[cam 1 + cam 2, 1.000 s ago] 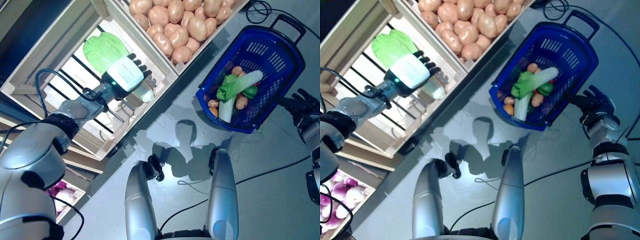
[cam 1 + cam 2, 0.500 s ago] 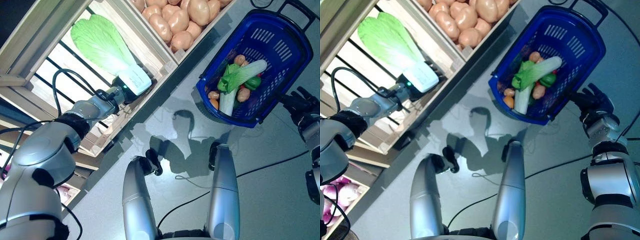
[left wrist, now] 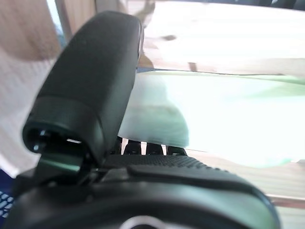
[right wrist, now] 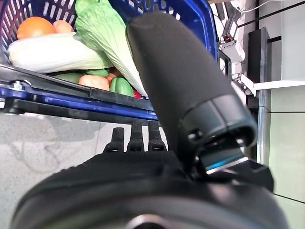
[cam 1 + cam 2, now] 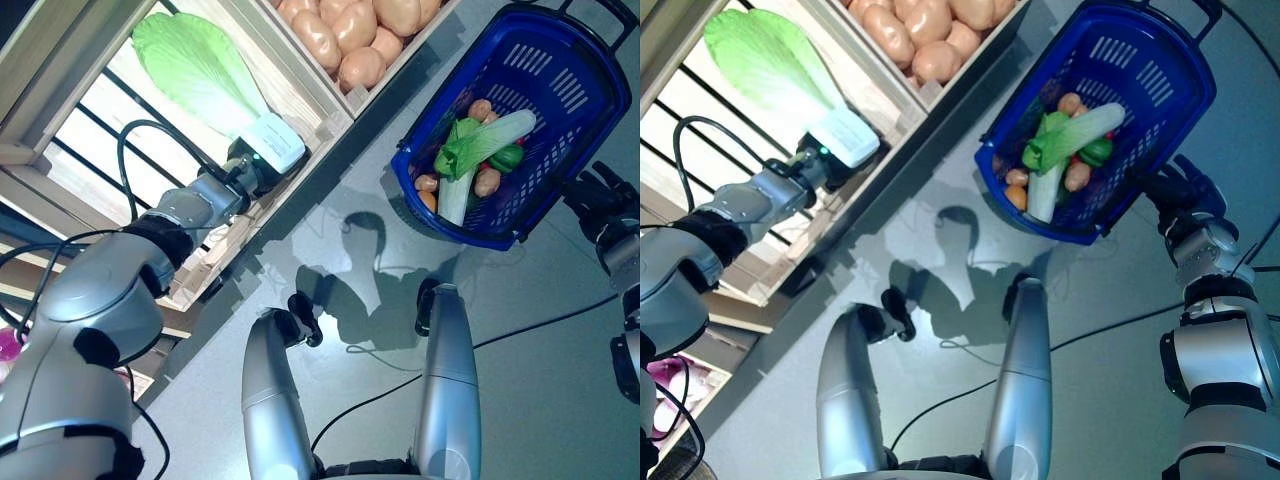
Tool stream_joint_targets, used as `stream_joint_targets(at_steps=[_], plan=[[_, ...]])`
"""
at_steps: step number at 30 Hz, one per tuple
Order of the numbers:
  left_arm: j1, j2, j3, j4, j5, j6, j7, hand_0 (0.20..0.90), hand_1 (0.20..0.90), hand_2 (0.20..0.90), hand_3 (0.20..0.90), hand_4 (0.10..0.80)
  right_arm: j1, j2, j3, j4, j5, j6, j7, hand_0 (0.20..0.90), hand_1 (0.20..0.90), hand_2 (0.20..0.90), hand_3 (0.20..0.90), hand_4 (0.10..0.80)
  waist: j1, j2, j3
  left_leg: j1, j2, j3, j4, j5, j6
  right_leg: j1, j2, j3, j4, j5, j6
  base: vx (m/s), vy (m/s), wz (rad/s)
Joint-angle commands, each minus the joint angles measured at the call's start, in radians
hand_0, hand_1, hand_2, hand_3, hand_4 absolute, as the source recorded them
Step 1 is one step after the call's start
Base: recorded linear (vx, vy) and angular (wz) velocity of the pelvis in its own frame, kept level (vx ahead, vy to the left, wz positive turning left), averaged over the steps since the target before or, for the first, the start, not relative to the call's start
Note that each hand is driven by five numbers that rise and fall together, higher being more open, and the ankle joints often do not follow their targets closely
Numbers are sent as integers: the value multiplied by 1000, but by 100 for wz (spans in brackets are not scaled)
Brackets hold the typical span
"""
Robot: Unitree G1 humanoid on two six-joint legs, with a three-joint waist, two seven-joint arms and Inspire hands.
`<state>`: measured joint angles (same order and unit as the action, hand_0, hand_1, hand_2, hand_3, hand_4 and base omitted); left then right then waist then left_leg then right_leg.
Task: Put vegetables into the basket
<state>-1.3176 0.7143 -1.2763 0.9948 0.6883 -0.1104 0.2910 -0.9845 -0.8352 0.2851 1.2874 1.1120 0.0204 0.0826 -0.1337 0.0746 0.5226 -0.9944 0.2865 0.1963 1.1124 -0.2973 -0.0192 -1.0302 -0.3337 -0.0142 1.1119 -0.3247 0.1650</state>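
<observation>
A long green leafy cabbage (image 5: 195, 65) with a white stalk lies in a wooden crate of the stand. My left hand (image 5: 262, 160) is at its stalk end. In the left wrist view the pale stalk (image 3: 157, 119) lies between my upright thumb (image 3: 90, 81) and my straight fingers (image 3: 143, 148); the hand is open. The blue basket (image 5: 575, 50) stands on the floor and holds two leafy green-and-white vegetables (image 5: 485, 145), a green pepper (image 5: 508, 158) and small round orange-brown ones (image 5: 480, 108). My right hand (image 5: 598, 200) is open just beside the basket's near rim (image 4: 95, 98).
The wooden stand (image 5: 335, 105) with slatted crates runs along the left and top. The basket's black handle (image 5: 600, 8) points away from me. Grey floor (image 5: 540, 330) lies between the stand and the basket.
The camera view has shifted. My left hand has moved down at the cabbage's stalk end, and more of the leaf now shows. The right hand has stayed by the basket.
</observation>
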Motion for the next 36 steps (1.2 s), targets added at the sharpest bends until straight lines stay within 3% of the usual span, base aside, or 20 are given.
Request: stream_joint_targets(at_steps=[1, 10, 15, 23, 30, 32, 33, 36], plan=[[-153, 71, 65, 114, -43, 69, 82, 300, 300, 300, 300, 400, -38, -34, -18, -57, 47, -123, 84, 900, 900, 900, 900, 800, -15, -50, -3, 27, 73, -78, 6, -92, -139, 66, -57, 5, -108, 123, 37, 0, 0, 0], [-145, 90, 82, 139, 10, 23, 137, 300, 300, 300, 300, 400, -2, -13, -34, -167, 53, -144, 139, 900, 900, 900, 900, 800, -24, -70, -3, 87, 94, -81, 6, -97, -141, 126, -62, -6, -104, 108, 29, 27, 17, -2], [-125, 97, 91, 135, 24, -56, 211, 300, 300, 300, 300, 400, 13, 6, -32, -193, 45, -143, 128, 900, 900, 900, 900, 800, -20, -74, -33, 140, 100, -74, -33, -83, -140, 172, -63, -17, -122, 102, 22, 17, 3, 1], [-38, 104, 139, 128, -96, -185, 324, 300, 300, 300, 300, 400, 62, 59, -26, -213, 33, -137, 147, 900, 900, 900, 900, 800, -10, -76, -109, 301, 77, -52, -176, -39, -128, 310, -47, -45, -203, 92, -1, 82, 19, 0], [123, 99, 322, 39, -275, -326, 295, 300, 300, 300, 300, 400, 173, 121, -52, -291, -6, -159, 159, 900, 900, 900, 900, 800, 12, -84, -186, 459, 57, -18, -305, 0, -110, 473, -33, -96, -292, 82, -30, 88, -9, 1], [188, 93, 393, 0, -335, -363, 260, 300, 300, 300, 300, 400, 209, 142, -67, -329, -22, -155, 157, 900, 900, 900, 900, 800, 22, -90, -214, 508, 46, -3, -365, 37, -94, 520, -24, -116, -342, 105, -46, 80, -48, 2], [229, 84, 439, -24, -374, -379, 233, 300, 300, 300, 300, 400, 229, 156, -73, -347, -34, -154, 155, 900, 900, 900, 900, 800, 29, -92, -228, 548, 39, -8, -379, 16, -100, 562, -20, -122, -352, 82, -41, 36, -51, -2], [319, 66, 540, -82, -471, -394, 141, 300, 300, 300, 300, 400, 271, 185, -83, -404, -71, -145, 149, 900, 900, 900, 900, 800, 44, -95, -259, 611, 27, 4, -453, 63, -88, 630, -4, -151, -427, 117, -57, 90, -52, 1]])
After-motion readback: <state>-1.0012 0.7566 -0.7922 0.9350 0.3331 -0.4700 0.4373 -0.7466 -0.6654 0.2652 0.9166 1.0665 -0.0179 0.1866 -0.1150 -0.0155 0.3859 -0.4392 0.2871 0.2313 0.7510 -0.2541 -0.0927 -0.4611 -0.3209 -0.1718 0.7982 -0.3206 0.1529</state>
